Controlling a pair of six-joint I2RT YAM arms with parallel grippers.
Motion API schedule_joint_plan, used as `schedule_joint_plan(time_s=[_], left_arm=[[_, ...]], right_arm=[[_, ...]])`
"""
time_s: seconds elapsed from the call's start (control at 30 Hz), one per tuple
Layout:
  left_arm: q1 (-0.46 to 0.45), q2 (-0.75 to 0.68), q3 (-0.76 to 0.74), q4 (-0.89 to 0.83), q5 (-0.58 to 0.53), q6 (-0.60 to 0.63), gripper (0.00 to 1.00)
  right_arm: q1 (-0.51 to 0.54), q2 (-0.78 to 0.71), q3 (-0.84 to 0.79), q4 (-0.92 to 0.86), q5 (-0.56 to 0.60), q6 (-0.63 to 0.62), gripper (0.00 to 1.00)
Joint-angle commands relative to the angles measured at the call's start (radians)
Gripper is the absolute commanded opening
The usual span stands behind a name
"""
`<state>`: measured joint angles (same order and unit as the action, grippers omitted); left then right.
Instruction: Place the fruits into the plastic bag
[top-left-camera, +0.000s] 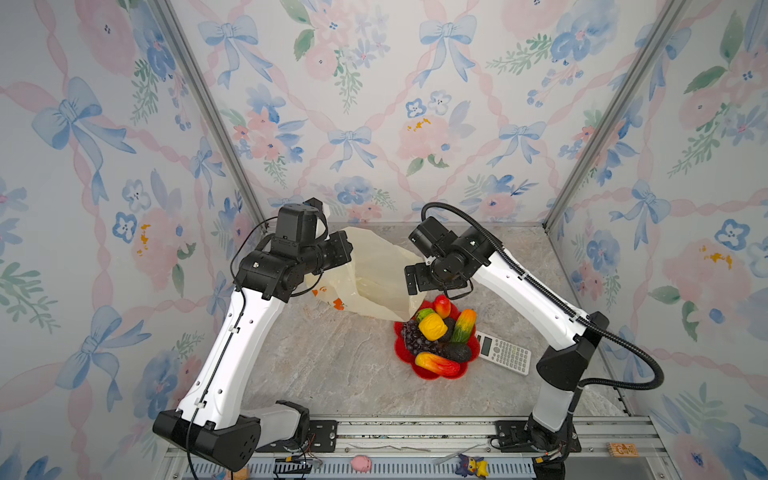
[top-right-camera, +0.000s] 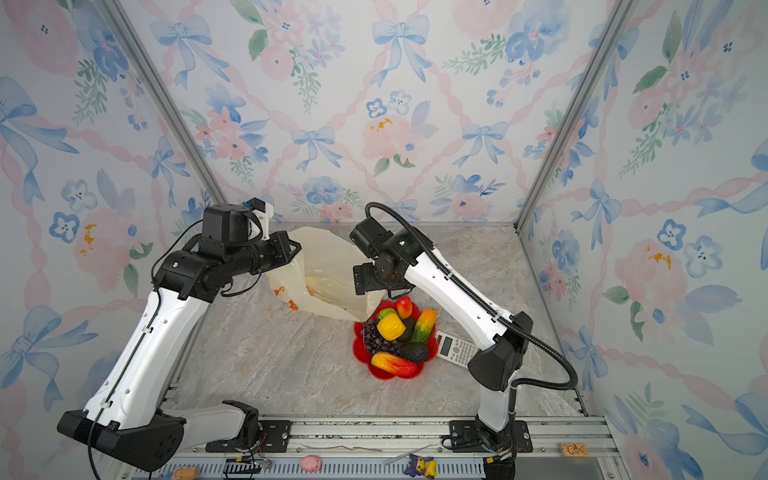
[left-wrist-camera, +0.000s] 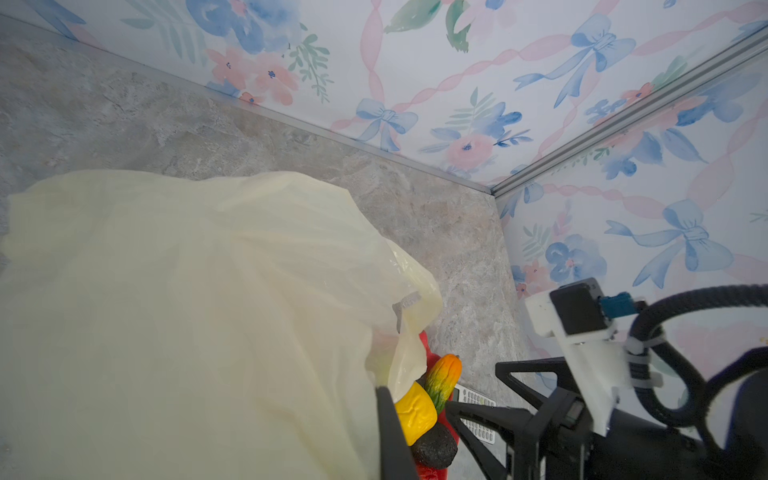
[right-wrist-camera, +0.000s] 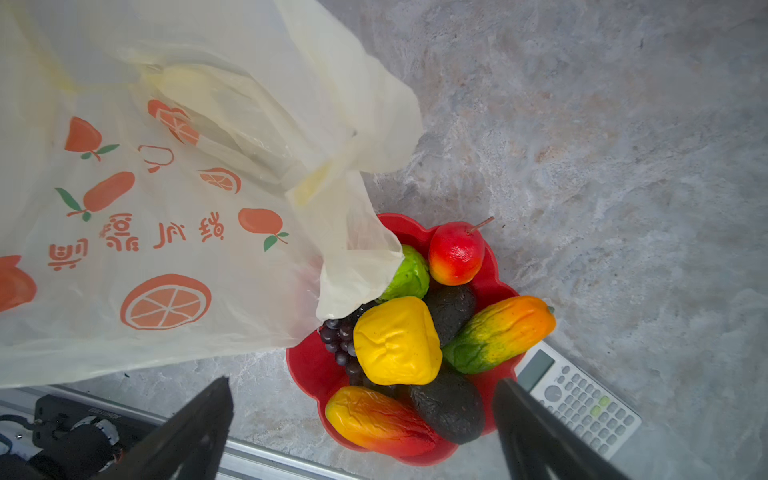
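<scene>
Plastic bag (top-left-camera: 374, 270), thin, crinkly, pale yellow with orange fruit prints: stands raised at the back of the grey marbled tabletop (top-left-camera: 332, 365). Its mouth gapes and one loose flap is draped over the dish rim and part of the green ball.

Left gripper (top-left-camera: 344, 249): clenched on the bag's upper edge, holding it up.

Right gripper (right-wrist-camera: 363, 384): jaws spread wide, nothing between them, hanging over the dish.

Red flower-shaped plastic dish (right-wrist-camera: 307, 365): just right of the bag.

White calculator (right-wrist-camera: 582, 403): just beside the dish on its right.

Fruits, all heaped in the dish:
- red-yellow mango (right-wrist-camera: 378, 419)
- green-orange mango (right-wrist-camera: 498, 332)
- yellow lumpy fruit (right-wrist-camera: 397, 340)
- dark avocado (right-wrist-camera: 451, 407)
- second dark fruit (right-wrist-camera: 451, 307)
- red apple (right-wrist-camera: 456, 253)
- green ball (right-wrist-camera: 409, 274)
- purple grape bunch (right-wrist-camera: 340, 336)
</scene>
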<state>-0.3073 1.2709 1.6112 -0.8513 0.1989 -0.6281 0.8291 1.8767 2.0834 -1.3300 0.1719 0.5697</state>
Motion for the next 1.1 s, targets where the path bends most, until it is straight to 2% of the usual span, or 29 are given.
schedule_joint_plan(time_s=[0.0,0.27,0.4,0.53,0.6,0.83,1.07], left_arm=[[-0.004,-0.014,0.018,0.003,0.008,0.027,0.00],[-0.002,-0.034,-0.015,0.003,0.008,0.030,0.00],[0.001,-0.038,-0.017,0.003,0.010,0.028,0.00],[0.005,-0.039,-0.021,0.003,0.014,0.025,0.00],[0.007,-0.038,-0.019,0.003,0.013,0.025,0.00],[0.008,-0.025,-0.006,0.003,0.016,0.021,0.00],[0.016,-0.038,-0.012,-0.002,0.011,0.021,0.00]], right_arm=[[0.012,0.050,0.001,-0.015,0.025,-0.022,0.99],[-0.057,0.143,0.043,0.115,-0.073,-0.033,0.99],[-0.032,0.196,0.150,0.091,-0.096,-0.088,0.98],[0.018,0.266,0.293,-0.023,-0.040,-0.108,1.00],[0.035,0.307,0.338,-0.066,-0.010,-0.083,0.97],[0.058,0.390,0.375,-0.123,0.126,-0.007,0.97],[0.058,0.431,0.464,-0.294,0.326,-0.028,0.98]])
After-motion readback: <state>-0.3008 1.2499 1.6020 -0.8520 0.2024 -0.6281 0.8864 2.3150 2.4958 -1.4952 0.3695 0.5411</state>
